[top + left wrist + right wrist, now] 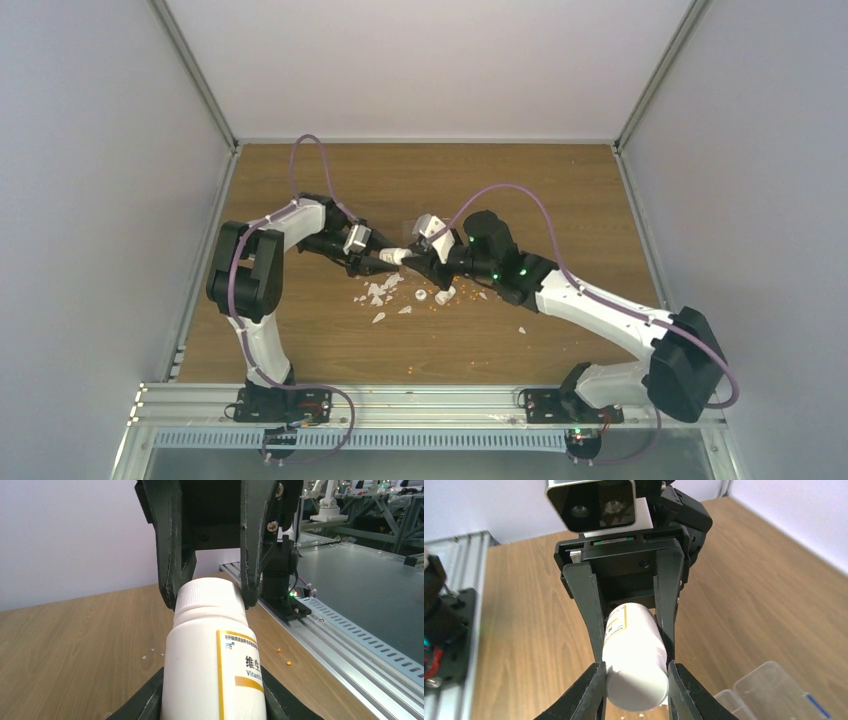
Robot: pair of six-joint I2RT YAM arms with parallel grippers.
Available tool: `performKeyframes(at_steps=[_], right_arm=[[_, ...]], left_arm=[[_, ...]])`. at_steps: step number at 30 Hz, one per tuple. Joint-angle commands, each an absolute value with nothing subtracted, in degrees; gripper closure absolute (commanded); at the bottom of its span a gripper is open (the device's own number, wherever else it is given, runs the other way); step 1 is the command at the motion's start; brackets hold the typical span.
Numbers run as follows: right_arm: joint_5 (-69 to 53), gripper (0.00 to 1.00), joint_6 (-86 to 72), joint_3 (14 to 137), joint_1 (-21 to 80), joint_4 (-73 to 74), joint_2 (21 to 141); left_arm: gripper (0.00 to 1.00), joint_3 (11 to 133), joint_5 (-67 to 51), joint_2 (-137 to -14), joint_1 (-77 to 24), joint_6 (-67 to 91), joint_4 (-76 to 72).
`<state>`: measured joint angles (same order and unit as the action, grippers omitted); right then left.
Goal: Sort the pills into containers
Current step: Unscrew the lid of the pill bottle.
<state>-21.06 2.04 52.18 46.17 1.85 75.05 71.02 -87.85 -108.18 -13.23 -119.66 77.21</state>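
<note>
Gripping a white bottle (200, 655) by its body in the left claw (215, 702); pinching its cap (210, 597) with the right claw (635, 672). Just behind the right claw: clear organiser box (774, 680), contents not discernible. Beyond the left claw, rightward: two orange pills (279, 650).

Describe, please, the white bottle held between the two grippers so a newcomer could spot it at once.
In the middle of the wooden table, where both arms meet, the left gripper and right gripper clamp a white bottle between them. Its ribbed cap and yellow-bordered label set it apart from the white flakes and orange pills scattered nearby.
</note>
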Motion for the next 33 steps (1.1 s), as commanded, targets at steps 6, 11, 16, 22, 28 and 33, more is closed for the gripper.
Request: performKeyframes(at_steps=[6, 11, 16, 22, 28, 33], right_arm=[[-15.6, 0.39, 22.6, 46.0, 47.3, 1.0, 69.3], [-20.2, 0.39, 31.1, 39.0, 47.3, -8.6, 65.9], [-15.2, 0.06, 26.9, 38.2, 47.3, -15.0, 65.1], [-2.6, 0.01, 2.0, 33.9, 47.0, -26.9, 54.9], [-8.8, 0.01, -23.8, 49.8, 42.5, -3.2, 64.2], [-12.3, 0.00, -37.0, 50.2, 42.5, -5.1, 71.1]], left_arm=[[0.97, 71.7, -107.4, -109.7, -10.8, -121.1, 77.5], [0.97, 71.6, -107.4, -109.3, -10.8, -121.2, 77.6], [0.97, 70.7, -107.4, -108.3, -10.6, -121.5, 77.6], [0.97, 70.3, -107.5, -108.4, -10.7, -122.5, 77.4], [0.97, 73.2, -107.5, -110.0, -11.9, -119.9, 77.4], [0.97, 77.8, -107.5, -112.2, -12.1, -112.9, 77.4]])
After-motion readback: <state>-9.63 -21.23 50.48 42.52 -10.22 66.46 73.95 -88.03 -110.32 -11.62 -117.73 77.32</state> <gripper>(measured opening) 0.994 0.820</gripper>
